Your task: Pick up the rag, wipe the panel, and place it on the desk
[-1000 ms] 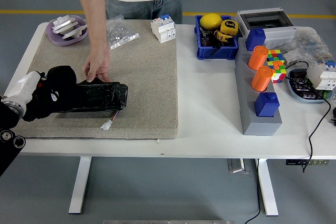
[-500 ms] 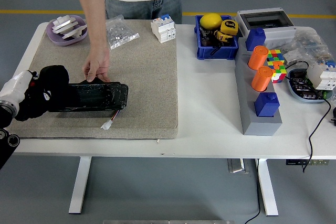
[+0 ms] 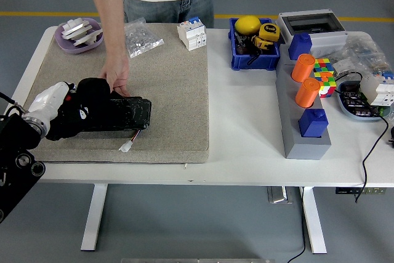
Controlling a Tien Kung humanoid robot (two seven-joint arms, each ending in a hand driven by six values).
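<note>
A black rag (image 3: 92, 93) is clutched by the robot's left hand (image 3: 80, 112) on the glossy black rectangular panel (image 3: 126, 114), steadied by a person's hand (image 3: 116, 73), left of frame; no lettering can be read.

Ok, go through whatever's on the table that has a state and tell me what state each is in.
left hand: pressed on the panel, clutching a dark rag
panel: flat on the mat, steadied by the person's hand
blue bin: full of tools
grey box: lid closed
</note>
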